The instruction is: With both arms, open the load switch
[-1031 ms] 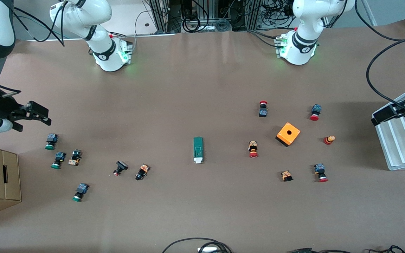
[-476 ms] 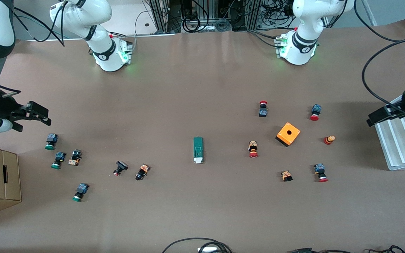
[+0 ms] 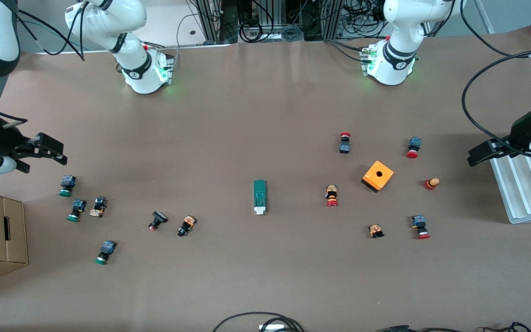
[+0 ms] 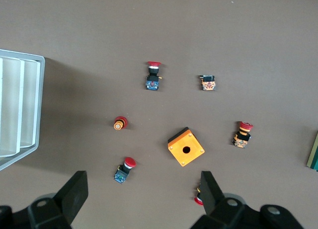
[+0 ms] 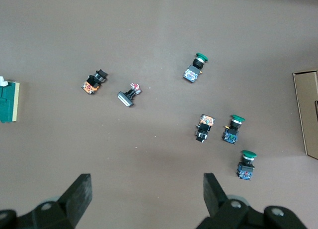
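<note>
Slim dark-green load switch (image 3: 259, 197) untouched mid-table; left gripper (image 3: 481, 153) over white tray's (image 3: 523, 193) edge and right gripper (image 3: 46, 148) above green buttons (image 3: 66, 185), both spread wide, empty. Risk: clipping orange box (image 3: 378, 175) or scattered buttons on approach.

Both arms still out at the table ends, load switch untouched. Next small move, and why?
Probably bring both in over the load switch. It lies alone mid-table, nothing gripping it. The left end effector hangs open by the white tray, the right end effector open above the green-capped buttons. Opening it likely needs one at each end.

Dark-green load switch (image 3: 259, 197) with white end; orange box (image 3: 378, 175); brown table (image 3: 247, 120).
</note>
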`<state>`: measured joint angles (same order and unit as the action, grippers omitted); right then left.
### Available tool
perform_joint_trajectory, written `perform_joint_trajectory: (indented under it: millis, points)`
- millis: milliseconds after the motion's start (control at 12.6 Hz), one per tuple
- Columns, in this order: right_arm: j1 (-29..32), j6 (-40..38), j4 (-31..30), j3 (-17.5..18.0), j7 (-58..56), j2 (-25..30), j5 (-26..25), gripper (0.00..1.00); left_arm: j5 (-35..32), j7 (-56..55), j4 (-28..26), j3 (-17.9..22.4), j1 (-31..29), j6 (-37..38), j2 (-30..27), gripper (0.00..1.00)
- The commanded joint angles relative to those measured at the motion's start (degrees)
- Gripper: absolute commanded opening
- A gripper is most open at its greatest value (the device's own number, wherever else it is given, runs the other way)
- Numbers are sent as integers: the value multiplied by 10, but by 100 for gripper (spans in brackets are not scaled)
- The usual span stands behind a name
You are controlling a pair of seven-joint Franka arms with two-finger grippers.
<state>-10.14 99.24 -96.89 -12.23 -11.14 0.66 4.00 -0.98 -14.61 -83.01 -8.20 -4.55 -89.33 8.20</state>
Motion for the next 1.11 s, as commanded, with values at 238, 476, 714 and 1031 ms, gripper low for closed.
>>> perform_joint_trajectory:
  millis: [238, 476, 714, 1031]
  points:
    - [-1, 3, 1, -2, -5, 0, -8, 100, -3, -10, 0, 0, 34, -2, 7, 100]
    - [-1, 3, 1, -2, -5, 0, -8, 100, -5, -21, 2, -12, 77, -5, 0, 100]
    - [-1, 3, 1, -2, -5, 0, -8, 100, 3, -37, 5, -35, 85, -34, -15, 100]
    - [-1, 3, 1, -2, -5, 0, -8, 100, -8, -58, 2, -94, 89, -76, -20, 100]
